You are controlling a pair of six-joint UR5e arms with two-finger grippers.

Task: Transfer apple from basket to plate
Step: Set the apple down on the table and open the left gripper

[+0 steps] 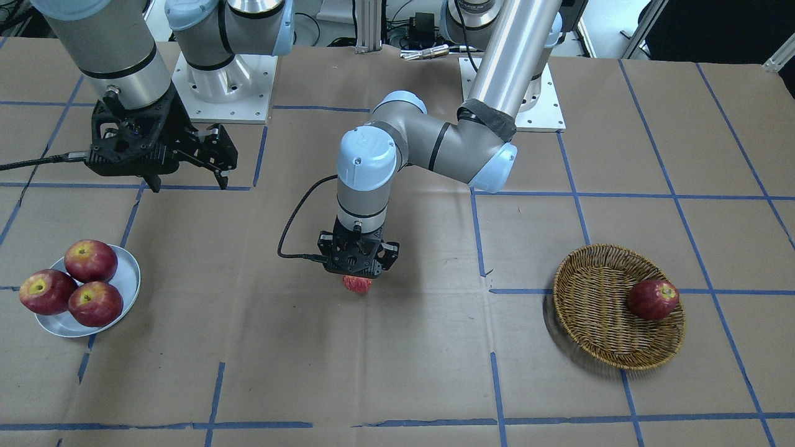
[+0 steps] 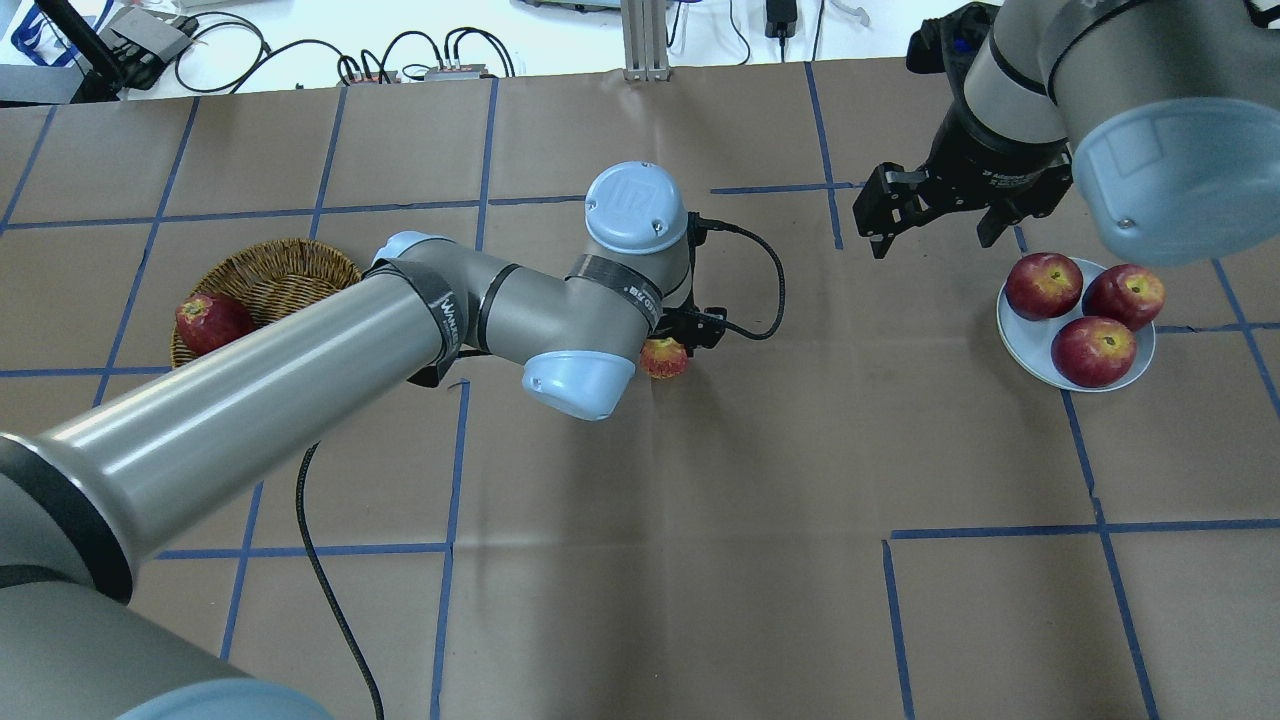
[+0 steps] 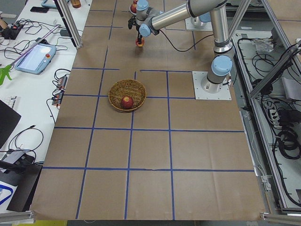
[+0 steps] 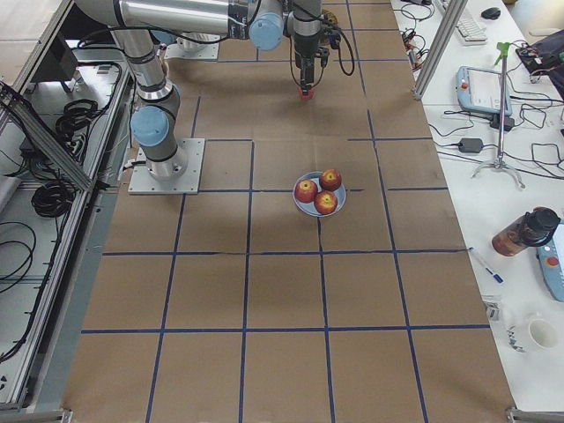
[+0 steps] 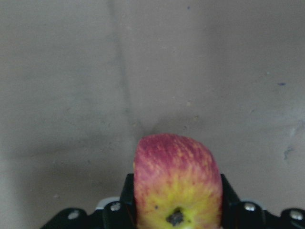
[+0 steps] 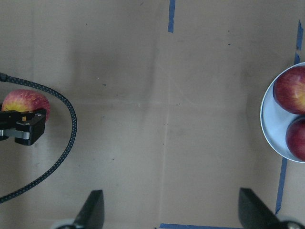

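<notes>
Left gripper (image 1: pixel 358 276) clamps the apple (image 5: pixel 177 181) over the table (image 1: pixel 435 360); right gripper (image 6: pixel 171 212) spread wide near the plate (image 1: pixel 128 273) bearing 3 red apples (image 1: pixel 90 261).

UR logo there on the blue joint cap (image 2: pixel 636 203) of the left arm (image 2: pixel 250 390). White lettering on its black strap (image 2: pixel 447 318) is too blurred to read.

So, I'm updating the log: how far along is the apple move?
Done: the apple is out of the basket. In hand: the left gripper holds it between there and the plate, which already holds three apples. Left: carry it over and release. The right gripper is open and empty.
</notes>
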